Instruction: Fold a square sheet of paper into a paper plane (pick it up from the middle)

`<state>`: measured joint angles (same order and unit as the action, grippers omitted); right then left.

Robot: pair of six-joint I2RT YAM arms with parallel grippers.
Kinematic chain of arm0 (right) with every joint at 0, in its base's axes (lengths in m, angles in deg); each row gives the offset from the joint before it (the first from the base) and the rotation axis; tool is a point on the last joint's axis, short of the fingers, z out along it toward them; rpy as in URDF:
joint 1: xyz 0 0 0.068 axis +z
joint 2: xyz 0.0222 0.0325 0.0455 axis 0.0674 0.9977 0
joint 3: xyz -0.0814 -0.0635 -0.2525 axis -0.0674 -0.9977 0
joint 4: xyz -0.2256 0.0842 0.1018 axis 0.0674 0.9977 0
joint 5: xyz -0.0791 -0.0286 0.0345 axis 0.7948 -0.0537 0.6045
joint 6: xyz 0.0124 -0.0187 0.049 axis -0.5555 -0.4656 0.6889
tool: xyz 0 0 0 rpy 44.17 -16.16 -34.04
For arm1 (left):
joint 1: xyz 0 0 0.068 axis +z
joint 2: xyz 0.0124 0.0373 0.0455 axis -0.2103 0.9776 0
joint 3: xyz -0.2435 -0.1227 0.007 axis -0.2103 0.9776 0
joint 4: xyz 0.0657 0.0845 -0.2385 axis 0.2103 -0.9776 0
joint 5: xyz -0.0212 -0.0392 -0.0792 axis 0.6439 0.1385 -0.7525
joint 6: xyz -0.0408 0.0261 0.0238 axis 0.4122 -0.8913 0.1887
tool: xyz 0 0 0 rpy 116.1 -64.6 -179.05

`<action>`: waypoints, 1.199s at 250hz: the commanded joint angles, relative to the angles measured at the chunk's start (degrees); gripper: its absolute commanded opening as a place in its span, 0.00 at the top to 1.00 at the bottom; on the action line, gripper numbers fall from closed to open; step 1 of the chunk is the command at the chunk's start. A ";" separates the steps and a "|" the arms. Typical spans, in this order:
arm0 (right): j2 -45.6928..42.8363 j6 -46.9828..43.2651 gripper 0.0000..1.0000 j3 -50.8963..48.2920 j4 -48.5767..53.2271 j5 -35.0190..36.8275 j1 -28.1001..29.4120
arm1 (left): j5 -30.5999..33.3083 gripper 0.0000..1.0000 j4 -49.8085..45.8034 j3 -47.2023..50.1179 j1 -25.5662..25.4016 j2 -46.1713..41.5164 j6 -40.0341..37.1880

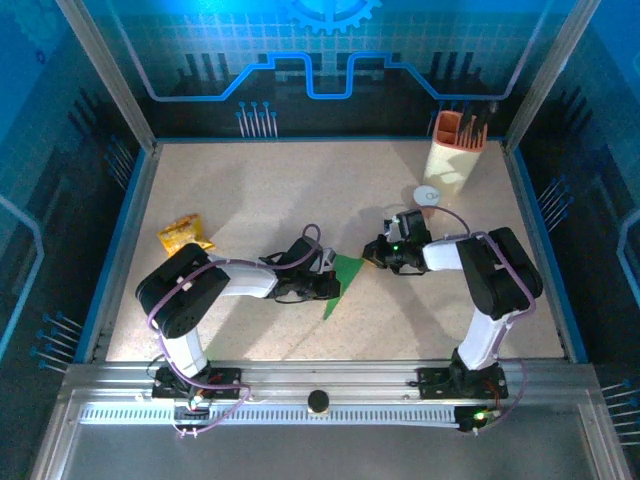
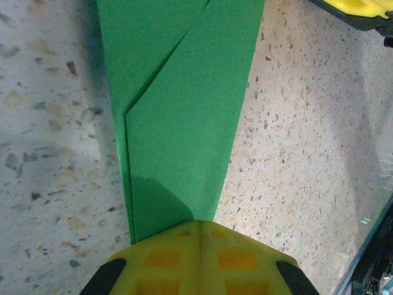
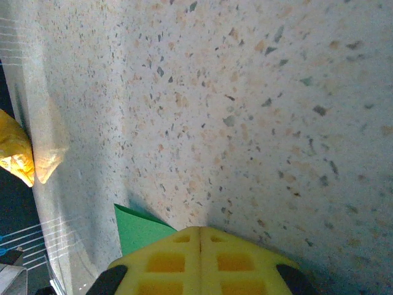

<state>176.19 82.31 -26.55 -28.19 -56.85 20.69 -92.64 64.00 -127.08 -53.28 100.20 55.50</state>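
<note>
Pressing the crease is judged the step in hand; the square sheet of paper (image 2: 184, 123), folded narrow, lies on the bench (image 2: 49, 135); the clenched left hand (image 2: 199, 224) is set on its end, the clenched right hand (image 3: 199, 230) beside a corner; even pressure along the fold is advised.

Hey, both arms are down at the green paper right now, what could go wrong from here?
1. The shut left pincer sits over the narrow end of the folded green paper. Dragging it might crumple or shift the layers rather than sharpen the crease.
2. The shut right pincer sits at just a corner of the paper, so that end may slip loose and the fold could open.
</note>
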 commanded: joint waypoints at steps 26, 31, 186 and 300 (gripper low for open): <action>-3.61 -0.06 0.91 -0.81 -1.49 0.14 -1.63 | 2.15 1.00 -9.85 3.21 -0.14 2.09 0.11; -4.56 -0.28 0.91 -0.99 -1.40 0.17 -1.56 | 2.15 1.00 -9.85 3.33 -0.13 2.00 0.15; 1.74 0.85 0.91 -4.51 -4.54 0.39 5.74 | 1.99 1.00 -7.60 4.07 -0.13 3.24 1.69; 1.43 -2.93 0.91 1.24 3.61 2.25 -3.46 | 1.55 1.00 -6.64 4.63 -0.16 3.03 2.43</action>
<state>176.76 81.59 -26.68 -28.69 -59.60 19.05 -92.86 66.88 -125.57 -53.22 100.04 57.45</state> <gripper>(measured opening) 0.087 0.052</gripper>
